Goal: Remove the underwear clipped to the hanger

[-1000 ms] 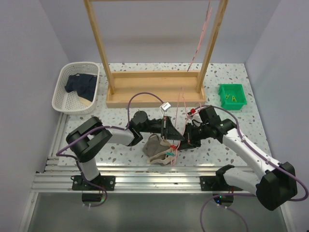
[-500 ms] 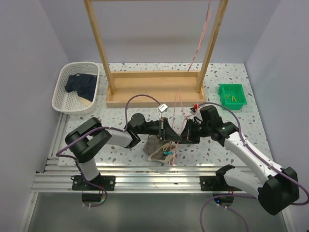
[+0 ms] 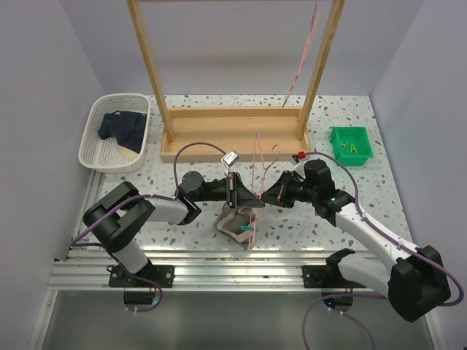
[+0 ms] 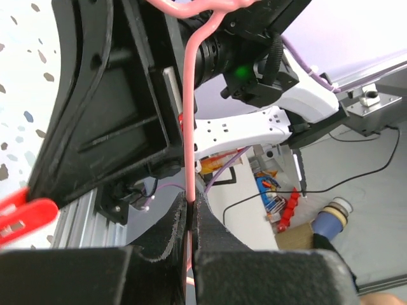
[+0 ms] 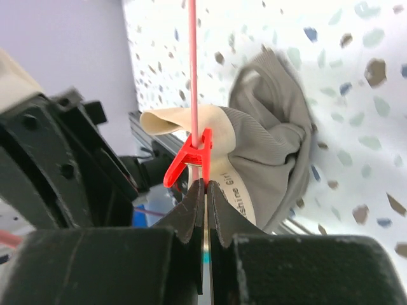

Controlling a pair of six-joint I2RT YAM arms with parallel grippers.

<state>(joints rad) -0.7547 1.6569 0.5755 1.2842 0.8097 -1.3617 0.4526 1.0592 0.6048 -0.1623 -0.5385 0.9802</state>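
1. Two hands meet tip to tip over the tabletop (image 3: 343,109): the left hand (image 3: 246,197) and the right hand (image 3: 268,195), just beside each other.
2. Between them runs the hanger (image 3: 256,157), a thin pink wire. From above, its long axis lies across the line of the two hands, from the far side of them toward the near side.
3. The left hand is pressed together on that wire. In its wrist view the fingers (image 4: 166,232) squeeze the pink strand, which runs straight out ahead of them.
4. The right hand is closed at a red clip, its fingers (image 5: 191,213) all but touching. The clip (image 5: 189,159) sits on the wire just beyond the tips.
5. The grey underwear (image 3: 232,217) hangs bunched just below and to the near side of the left hand. Its beige waistband is nearest the right fingertips and the cloth bulges away past it.
6. It seems to touch the tabletop, though that is hard to tell.
7. A green clip (image 3: 246,228) sits at the grey underwear's edge, beneath both hands.
8. The navy underwear (image 3: 122,127) lies in a white basket (image 3: 93,117), well apart from both hands, out past the left one.
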